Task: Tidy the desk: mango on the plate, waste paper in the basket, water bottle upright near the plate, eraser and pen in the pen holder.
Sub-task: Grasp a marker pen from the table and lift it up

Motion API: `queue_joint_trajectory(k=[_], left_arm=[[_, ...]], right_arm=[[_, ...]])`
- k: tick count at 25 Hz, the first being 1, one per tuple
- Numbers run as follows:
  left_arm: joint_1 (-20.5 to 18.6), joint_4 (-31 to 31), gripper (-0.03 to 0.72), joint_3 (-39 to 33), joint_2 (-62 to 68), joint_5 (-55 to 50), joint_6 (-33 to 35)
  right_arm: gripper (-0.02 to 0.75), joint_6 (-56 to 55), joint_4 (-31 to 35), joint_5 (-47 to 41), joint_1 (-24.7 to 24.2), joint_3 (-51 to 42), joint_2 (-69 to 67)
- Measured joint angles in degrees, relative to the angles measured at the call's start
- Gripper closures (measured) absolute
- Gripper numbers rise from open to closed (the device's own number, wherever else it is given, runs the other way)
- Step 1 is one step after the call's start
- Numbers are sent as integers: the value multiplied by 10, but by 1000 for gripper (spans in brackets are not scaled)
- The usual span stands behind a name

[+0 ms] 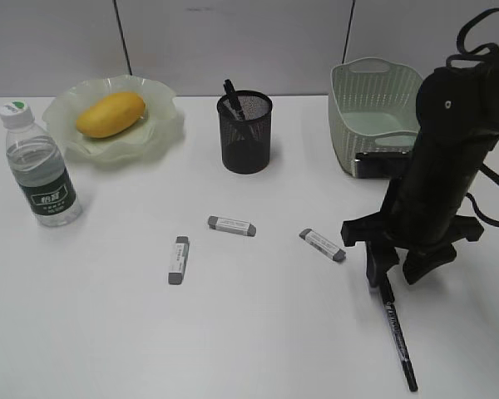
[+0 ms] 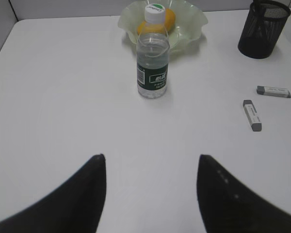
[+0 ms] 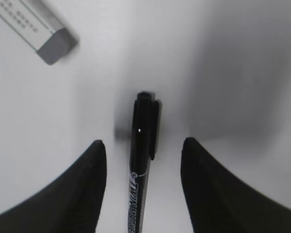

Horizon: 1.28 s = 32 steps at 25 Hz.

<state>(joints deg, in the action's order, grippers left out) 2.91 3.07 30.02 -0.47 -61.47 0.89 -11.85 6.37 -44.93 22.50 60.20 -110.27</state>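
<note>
A black pen [image 3: 141, 165] lies flat on the white desk [image 1: 108, 332] between the two fingers of the right gripper [image 3: 143, 194], which straddle it with a gap on each side, closing but not yet touching it; beyond the left finger lies a grey-tipped eraser [image 3: 36, 29]. Farther out, the left gripper [image 2: 150, 194] hangs spread and empty over bare desk; ahead of it the water bottle [image 2: 153, 63] stands upright, just before the plate [image 2: 191, 29] holding the mango [image 1: 110, 114]; to its right lie two more erasers [image 2: 252, 115]. The pen holder [image 1: 244, 131] already holds a dark pen; the basket [image 1: 374, 116] stands behind the right arm. A pale panelled wall [image 1: 233, 41] backs the matte desk.
</note>
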Motion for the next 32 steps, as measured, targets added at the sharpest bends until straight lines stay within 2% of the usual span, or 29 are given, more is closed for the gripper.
queue_joint_trajectory(k=[17, 23, 32], left_arm=[[0, -1, 242, 0, 0, 1, 0], [0, -1, 244, 0, 0, 1, 0], [0, -1, 245, 0, 0, 1, 0]], right_arm=[[407, -3, -1, 27, 0, 0, -34], [598, -3, -3, 31, 0, 0, -35], [597, -3, -18, 32, 0, 1, -26]])
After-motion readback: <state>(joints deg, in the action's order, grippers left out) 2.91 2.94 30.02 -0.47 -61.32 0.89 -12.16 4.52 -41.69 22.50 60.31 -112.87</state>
